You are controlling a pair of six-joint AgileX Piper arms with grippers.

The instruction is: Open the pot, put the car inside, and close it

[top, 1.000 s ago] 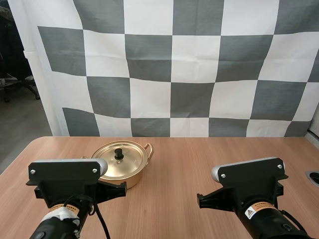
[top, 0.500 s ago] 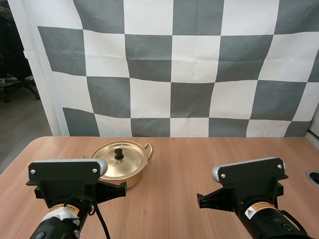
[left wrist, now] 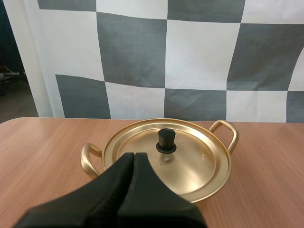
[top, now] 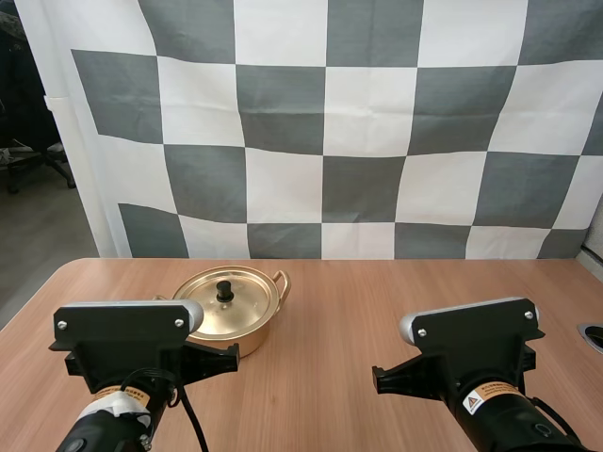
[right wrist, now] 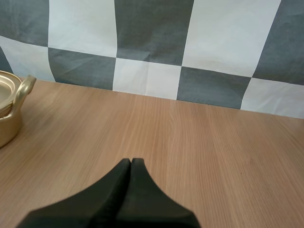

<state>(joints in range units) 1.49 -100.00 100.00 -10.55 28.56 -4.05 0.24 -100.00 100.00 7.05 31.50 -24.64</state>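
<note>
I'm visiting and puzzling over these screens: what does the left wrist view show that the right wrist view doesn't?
Left wrist view, not the right: the gold lid complete, with its black knob, and the left fingers closed together before it. Right wrist view, not the left: the right fingers, closed, over bare wood. Both: the pot, just one handle and some wall in the right wrist view, and the table.

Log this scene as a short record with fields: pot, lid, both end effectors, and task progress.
pot: gold, two handles, on the table, ahead of the left arm
lid: on the pot, black knob upright at its centre
left end effector: shut on nothing, pointed at the knob, short of it
right end effector: shut on nothing, over the table, right of the pot
progress: lid back on, task looks done
</note>
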